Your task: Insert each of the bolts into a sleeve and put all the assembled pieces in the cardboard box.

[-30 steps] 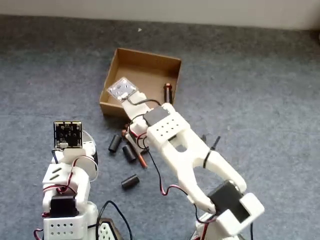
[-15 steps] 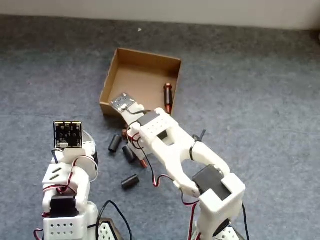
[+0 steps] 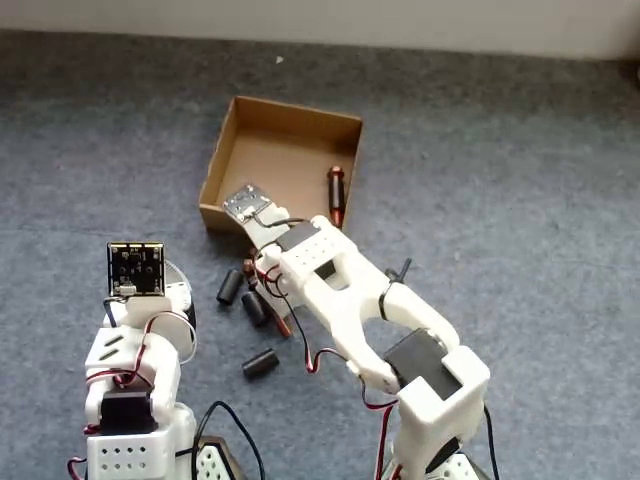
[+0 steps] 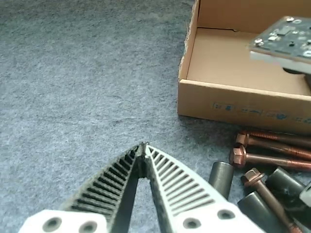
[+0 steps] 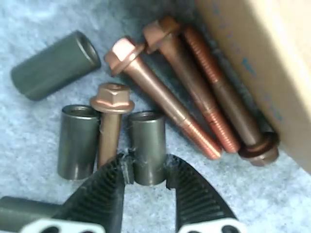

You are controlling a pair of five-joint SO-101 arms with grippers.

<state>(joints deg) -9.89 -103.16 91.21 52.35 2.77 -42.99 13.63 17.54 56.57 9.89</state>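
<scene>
High view: cardboard box (image 3: 280, 160) sits open on the grey bench (image 3: 520, 180). One assembled piece (image 3: 336, 196) is lying inside it against a side wall.
Right arm: stretched out to the pile just in front of the box. The right pincer (image 5: 146, 167) is down low, fingertips clamped on either side of one sleeve (image 5: 148, 141), which lies on the bench.
Bolts: three long bolts (image 5: 165, 104) lie side by side between that sleeve and the box's outer wall. A fourth bolt (image 5: 111, 124) is tucked between the gripped sleeve and a neighbouring sleeve (image 5: 77, 141).
Strays: a lone sleeve (image 3: 260, 363) lies apart from the pile, closer to the arm bases, and another one (image 3: 230, 287) sits at the pile's edge.
Left arm: parked off to the side of the pile. The left pincer (image 4: 144, 148) is clenched tip to tip with nothing in it, hanging over bare bench.
</scene>
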